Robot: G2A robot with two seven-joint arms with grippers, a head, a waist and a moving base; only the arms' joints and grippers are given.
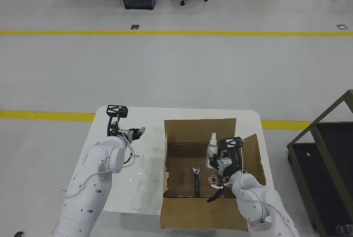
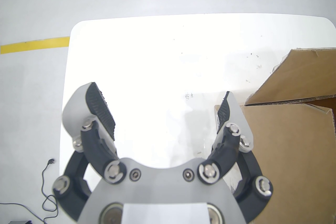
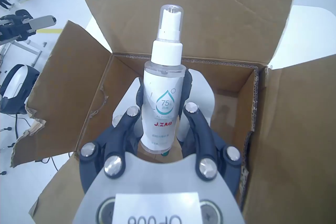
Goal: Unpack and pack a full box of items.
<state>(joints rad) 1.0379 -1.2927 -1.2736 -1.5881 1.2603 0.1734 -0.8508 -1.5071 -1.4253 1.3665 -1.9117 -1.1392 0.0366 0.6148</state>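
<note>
An open cardboard box (image 1: 179,127) stands on the right half of the white table (image 1: 140,189); its flaps spread outward (image 3: 68,59). My right gripper (image 3: 162,93) is shut on a clear spray bottle (image 3: 164,93) with a white nozzle and cap, held over the box interior; in the top view the bottle (image 1: 213,142) shows near the box's far right side. Inside the box lie a wrench (image 1: 196,179) and a small round part (image 1: 212,179). My left gripper (image 2: 162,107) hangs open over the bare table left of the box, holding nothing.
The box's left wall and flap (image 2: 288,130) are close beside the left gripper. A dark green metal frame (image 1: 330,154) stands off the table at the right. Yellow floor lines (image 1: 40,115) run behind the table. Bare tabletop lies left of the box.
</note>
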